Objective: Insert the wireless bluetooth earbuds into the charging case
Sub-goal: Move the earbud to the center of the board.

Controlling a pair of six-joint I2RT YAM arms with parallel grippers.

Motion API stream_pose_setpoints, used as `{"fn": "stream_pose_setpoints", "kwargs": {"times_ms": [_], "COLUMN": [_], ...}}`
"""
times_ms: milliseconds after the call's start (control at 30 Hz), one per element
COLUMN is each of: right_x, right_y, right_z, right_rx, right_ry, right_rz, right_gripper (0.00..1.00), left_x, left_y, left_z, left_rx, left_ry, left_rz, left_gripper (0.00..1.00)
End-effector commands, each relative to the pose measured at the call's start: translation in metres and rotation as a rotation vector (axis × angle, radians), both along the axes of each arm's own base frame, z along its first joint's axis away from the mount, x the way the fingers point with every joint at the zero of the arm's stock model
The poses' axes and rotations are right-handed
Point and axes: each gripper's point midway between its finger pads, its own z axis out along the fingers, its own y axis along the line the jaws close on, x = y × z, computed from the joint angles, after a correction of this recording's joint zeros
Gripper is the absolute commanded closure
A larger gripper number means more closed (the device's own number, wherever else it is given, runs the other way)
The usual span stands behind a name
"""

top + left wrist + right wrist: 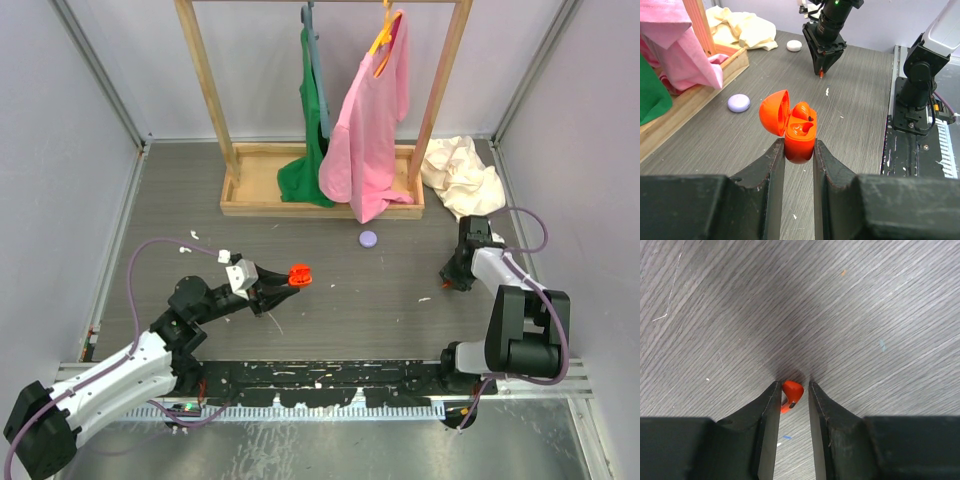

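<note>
**While the Case Gapes, a Slippery Bud Waits**

The left pincer (799, 149) is clenched on the lower shell of the glossy orange clamshell charging case (800, 131), holding it above the grey wood-grain desk (740, 165) with its lid hinged back; one socket seems already filled. Well apart, the right pincer (793, 386) is closing around the small orange plastic earbud (792, 391) low at the desk. Feather-light, hard and smooth by its look, the bud could squirt or twist out of the grip; a gentle hold across its rounded body, stem free, probably suits seating it.
</note>
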Motion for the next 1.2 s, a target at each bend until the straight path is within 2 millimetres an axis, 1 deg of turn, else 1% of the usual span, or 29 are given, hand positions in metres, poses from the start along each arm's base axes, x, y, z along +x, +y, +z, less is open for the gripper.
{"fn": "stream_pose_setpoints", "kwargs": {"times_ms": [0, 200, 333, 433, 533, 600, 700, 800, 900, 1000, 1167], "right_x": [-0.010, -0.011, -0.011, -0.008, 0.000, 0.004, 0.010, 0.011, 0.009, 0.005, 0.003], "right_y": [-0.002, 0.005, 0.011, 0.021, 0.040, 0.056, 0.088, 0.119, 0.142, 0.157, 0.167], "right_z": [-0.011, -0.012, -0.010, -0.008, -0.003, -0.001, 0.001, 0.002, 0.002, 0.004, 0.014], "right_rx": [-0.017, 0.012, 0.013, 0.016, 0.006, 0.004, -0.002, 0.002, -0.016, -0.035, -0.094], "right_ry": [0.079, 0.090, 0.100, 0.098, 0.095, 0.100, 0.110, 0.118, 0.137, 0.150, 0.157], "right_rz": [0.031, 0.055, 0.091, 0.145, 0.242, 0.319, 0.462, 0.591, 0.699, 0.777, 0.828], "right_gripper": [0.67, 0.73, 0.73, 0.74, 0.74, 0.74, 0.74, 0.74, 0.74, 0.71, 0.59], "left_x": [0.002, 0.002, 0.002, 0.003, 0.003, 0.003, 0.002, 0.003, 0.003, 0.003, 0.004], "left_y": [0.000, 0.000, 0.000, 0.001, 0.001, 0.001, 0.001, 0.001, 0.002, 0.002, 0.002], "left_z": [0.016, 0.016, 0.016, 0.016, 0.016, 0.016, 0.016, 0.015, 0.015, 0.015, 0.015], "left_rx": [-0.040, -0.040, -0.039, -0.038, -0.037, -0.036, -0.035, -0.032, -0.031, -0.031, -0.030], "left_ry": [-0.049, -0.049, -0.048, -0.049, -0.050, -0.050, -0.051, -0.052, -0.053, -0.054, -0.054], "left_rz": [0.009, 0.010, 0.011, 0.013, 0.014, 0.014, 0.015, 0.017, 0.019, 0.021, 0.023], "left_gripper": [0.97, 0.97, 0.97, 0.97, 0.97, 0.97, 0.97, 0.97, 0.97, 0.97, 0.97]}}
